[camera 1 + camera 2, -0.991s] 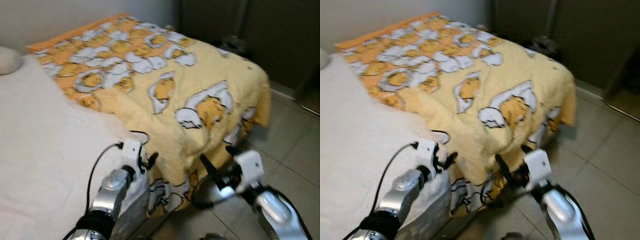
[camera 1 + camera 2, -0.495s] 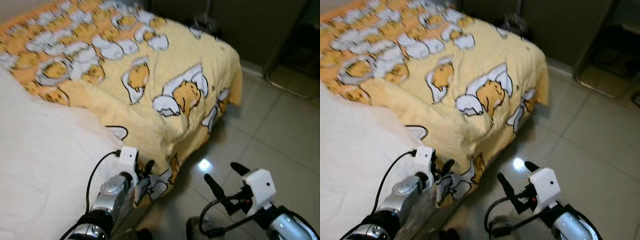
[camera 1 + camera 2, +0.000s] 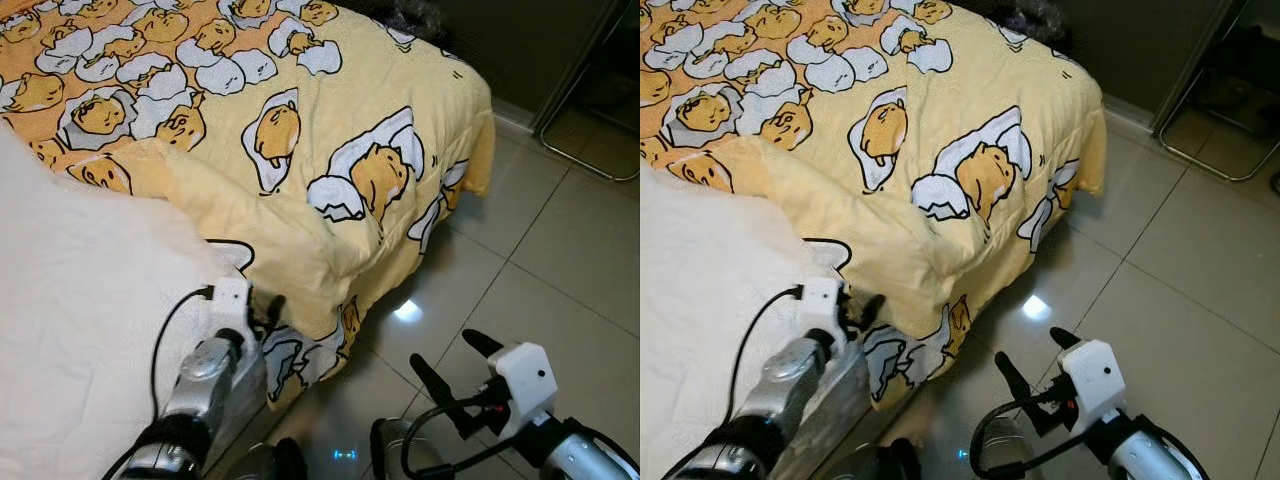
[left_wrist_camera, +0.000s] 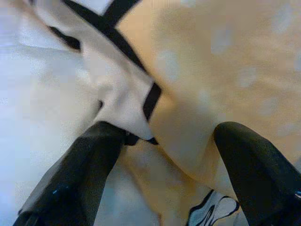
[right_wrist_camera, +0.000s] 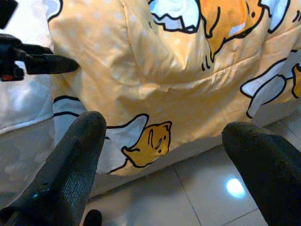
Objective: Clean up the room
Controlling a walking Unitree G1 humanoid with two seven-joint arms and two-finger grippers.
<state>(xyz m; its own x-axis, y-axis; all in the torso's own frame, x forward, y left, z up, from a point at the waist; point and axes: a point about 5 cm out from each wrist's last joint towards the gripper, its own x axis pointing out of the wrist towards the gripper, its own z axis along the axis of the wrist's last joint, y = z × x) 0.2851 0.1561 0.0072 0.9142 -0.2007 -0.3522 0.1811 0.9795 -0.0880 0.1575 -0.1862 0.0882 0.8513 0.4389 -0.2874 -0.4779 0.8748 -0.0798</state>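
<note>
A yellow blanket (image 3: 300, 150) printed with egg-yolk cartoon figures covers the far part of the bed and hangs over its corner. A white sheet (image 3: 80, 300) covers the near part. My left gripper (image 3: 262, 312) is open at the bed's side, where the blanket's folded edge meets the sheet. In the left wrist view the blanket's hem (image 4: 141, 103) lies between its spread fingers (image 4: 89, 160). My right gripper (image 3: 443, 350) is open over the floor, apart from the hanging blanket corner (image 5: 150, 141), with nothing between its fingers.
Glossy beige floor tiles (image 3: 560, 260) run to the right of the bed. A metal tube frame (image 3: 590, 150) stands on the floor at the far right. A dark bundle (image 3: 410, 15) lies at the bed's far corner.
The view has swung right and down. My right gripper has come away from the blanket's hanging edge and is now over the floor. My left gripper stays at the blanket's edge.
</note>
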